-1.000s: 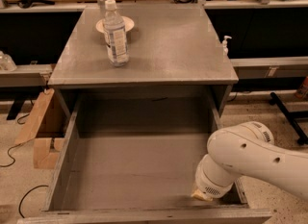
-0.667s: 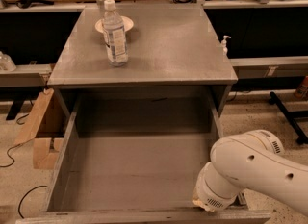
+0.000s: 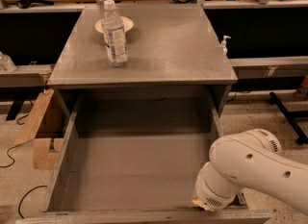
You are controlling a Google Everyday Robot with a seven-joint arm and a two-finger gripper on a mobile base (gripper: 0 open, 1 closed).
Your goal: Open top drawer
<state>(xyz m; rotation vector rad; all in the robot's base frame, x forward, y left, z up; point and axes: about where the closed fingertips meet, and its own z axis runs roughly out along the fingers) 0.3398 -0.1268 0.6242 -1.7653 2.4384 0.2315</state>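
Note:
The top drawer (image 3: 130, 165) stands pulled far out from under the grey cabinet top (image 3: 159, 50), its deep grey interior bare. Its front edge (image 3: 144, 216) runs along the bottom of the view; the knob is hidden. My white arm (image 3: 250, 175) comes in from the right, with its wrist (image 3: 211, 196) at the drawer's front right corner. The gripper's pale fingertips show just below the wrist at the drawer's front edge.
A clear water bottle (image 3: 114, 34) and a small white plate (image 3: 114, 24) stand on the cabinet top at the back left. Cardboard (image 3: 41, 131) leans at the cabinet's left. A pump bottle (image 3: 224, 43) and black stand legs (image 3: 288, 117) are to the right.
The arm has drawn back toward the bottom right, and the drawer has stayed where it was.

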